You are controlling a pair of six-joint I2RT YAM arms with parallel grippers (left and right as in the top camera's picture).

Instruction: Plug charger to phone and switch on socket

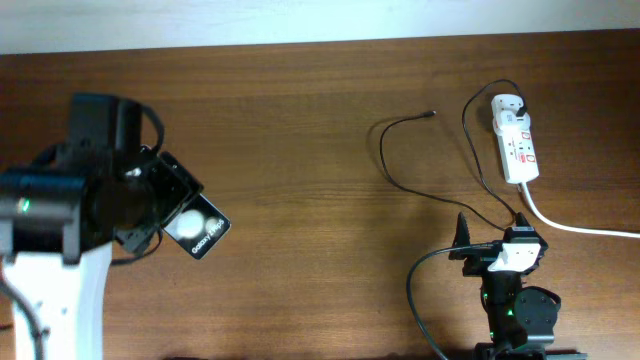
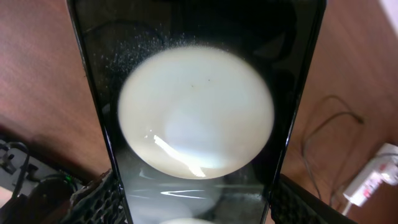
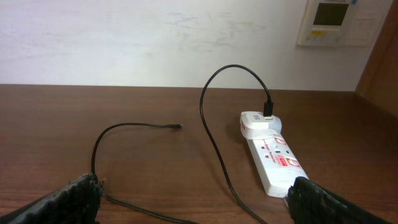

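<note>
My left gripper is shut on the phone, a black glossy slab with white round spots and white lettering, at the table's left. In the left wrist view the phone fills the frame between my two fingers. The charger is a thin black cable looping over the right half of the table, its plug tip lying free. Its other end sits in the white socket at the far right. My right gripper is open and empty near the front edge, short of the socket and cable.
The socket's thick white cord runs off to the right edge. A white wall rises behind the table's far edge, with a wall panel at the upper right. Bare brown wood lies between the two arms.
</note>
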